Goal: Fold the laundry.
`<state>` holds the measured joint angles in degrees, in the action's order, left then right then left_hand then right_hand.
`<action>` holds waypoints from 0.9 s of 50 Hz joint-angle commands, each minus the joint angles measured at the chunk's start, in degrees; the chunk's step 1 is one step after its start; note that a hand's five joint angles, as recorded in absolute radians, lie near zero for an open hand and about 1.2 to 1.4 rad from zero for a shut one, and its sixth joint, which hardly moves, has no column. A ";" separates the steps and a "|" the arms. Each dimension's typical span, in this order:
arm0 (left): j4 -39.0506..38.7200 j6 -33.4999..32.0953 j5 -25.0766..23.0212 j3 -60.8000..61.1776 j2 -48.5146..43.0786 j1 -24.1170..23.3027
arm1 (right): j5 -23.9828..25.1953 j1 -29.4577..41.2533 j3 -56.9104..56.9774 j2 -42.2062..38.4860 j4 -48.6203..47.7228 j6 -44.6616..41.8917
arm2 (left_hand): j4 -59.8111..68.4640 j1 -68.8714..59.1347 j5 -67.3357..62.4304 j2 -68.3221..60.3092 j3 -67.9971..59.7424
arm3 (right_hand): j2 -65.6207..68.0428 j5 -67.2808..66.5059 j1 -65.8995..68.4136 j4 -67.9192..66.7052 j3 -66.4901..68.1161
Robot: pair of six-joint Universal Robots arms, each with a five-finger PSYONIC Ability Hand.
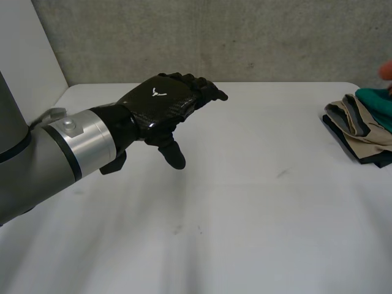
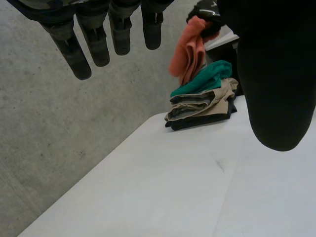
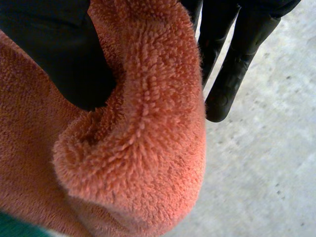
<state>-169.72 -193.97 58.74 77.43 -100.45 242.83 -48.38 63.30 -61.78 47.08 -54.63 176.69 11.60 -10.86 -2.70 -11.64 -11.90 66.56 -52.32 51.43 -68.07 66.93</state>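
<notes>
In the head view, the left hand [image 1: 162, 101] hung above the white surface [image 1: 257, 202], well apart from the stack [image 1: 358, 131] of folded clothes. Its fingers were loosely extended, its thumb pointed down, and it held nothing. A teal cloth [image 1: 375, 101] lay on top of the stack.

In the left wrist view, the left hand's fingers [image 2: 81, 57] were straight and slightly spread, with the thumb well apart from them and nothing between. Beyond them the stack [image 2: 200, 111] sat on the surface near the grey wall [image 2: 59, 138]. Just above the stack, the right hand [image 2: 206, 10] held an orange cloth [image 2: 190, 49] that hung down close to the teal cloth. Whether the two cloths touched could not be told.

In the right wrist view, the right hand [image 3: 49, 44] pinched a thick fold of the orange cloth [image 3: 143, 148] between its thumb and its fingers [image 3: 232, 74]. A sliver of the teal cloth [image 3: 15, 228] showed beneath the fold.
</notes>
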 commanded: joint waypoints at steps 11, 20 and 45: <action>0.01 0.00 -0.03 0.53 0.08 0.19 | -9.28 11.32 20.12 -5.50 1.81 0.06 | -1.22 0.48 2.31 1.25 1.52 | 13.44 -17.68 28.57 -11.93 13.07; 0.01 0.00 -0.03 0.70 0.00 0.19 | -8.93 11.50 14.68 -7.87 1.64 -0.73 | -1.22 0.48 2.31 1.25 1.52 | 13.44 -17.68 28.57 -11.93 13.07; 0.01 0.00 -0.03 0.88 0.08 -0.43 | 4.87 0.34 -8.62 -0.05 -4.17 -1.88 | -1.22 0.48 2.31 1.25 1.52 | 13.44 -17.68 28.57 -11.93 13.07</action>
<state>-169.72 -193.98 58.71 78.23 -100.41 242.57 -46.30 65.07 -69.62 45.26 -59.47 174.52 11.60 -10.86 -2.69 -11.64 -11.90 66.57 -52.32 51.43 -68.08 66.93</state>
